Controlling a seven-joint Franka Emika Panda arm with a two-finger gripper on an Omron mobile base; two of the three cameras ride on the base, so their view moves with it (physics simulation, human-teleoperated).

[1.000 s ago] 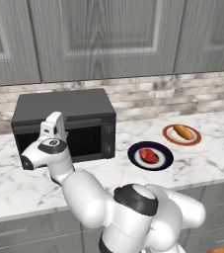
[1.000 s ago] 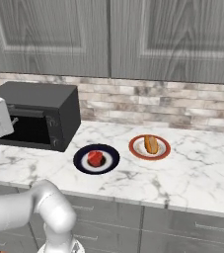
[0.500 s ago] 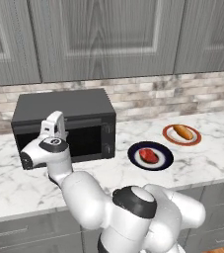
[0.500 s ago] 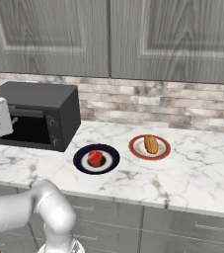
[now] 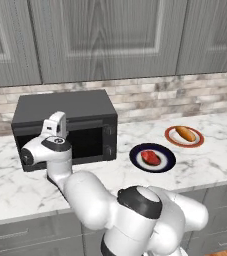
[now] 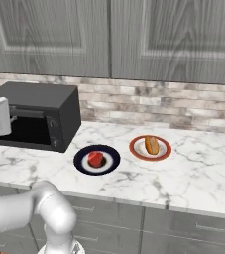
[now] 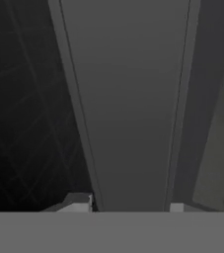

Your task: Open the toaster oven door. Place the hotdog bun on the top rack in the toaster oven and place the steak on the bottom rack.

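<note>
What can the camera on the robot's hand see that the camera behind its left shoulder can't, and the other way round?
The hand view looks close up at a grey bar on the toaster oven's front, probably the door handle, with its two fingertips on either side of it and dark glass beside it.

The left base view takes in the whole counter: the steak on a dark plate, the hotdog bun on an orange-rimmed plate, the cabinets and the robot's arm.

Both show the toaster oven, door closed.
</note>
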